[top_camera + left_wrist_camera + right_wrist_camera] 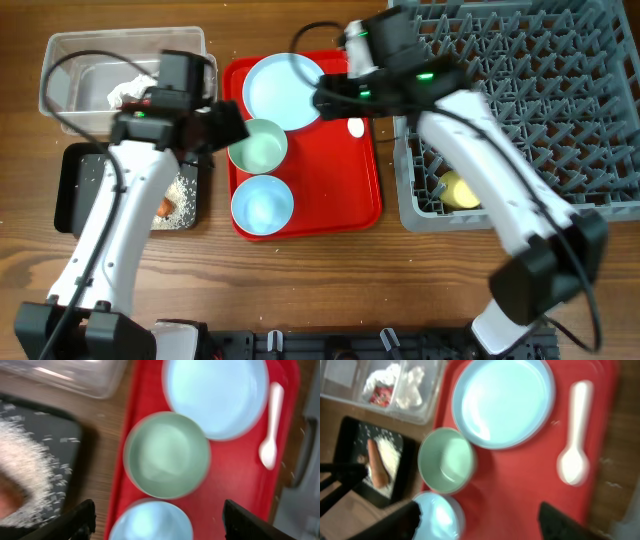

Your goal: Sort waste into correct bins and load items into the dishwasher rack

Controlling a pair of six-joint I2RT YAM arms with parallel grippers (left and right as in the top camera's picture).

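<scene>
A pale blue plate (280, 90), a green bowl (258, 148), a blue bowl (262, 203) and a white spoon (356, 127) lie on the red tray. A yellow cup (460, 190) sits in the grey rack (560, 100). The clear tub (70, 70) holds the tissue (410, 385) and the red-and-white wrapper (380, 395). The black tray (75, 185) holds rice (185, 195) and a carrot piece (376, 462). My left gripper (160, 525) is open and empty above the two bowls. My right gripper (480, 522) is open and empty above the tray, near the plate.
The red tray (360, 190) lies between the bins and the rack, its right edge close to the rack's left wall. The tub and the black tray stand one behind the other at the left. Bare wooden table runs along the front.
</scene>
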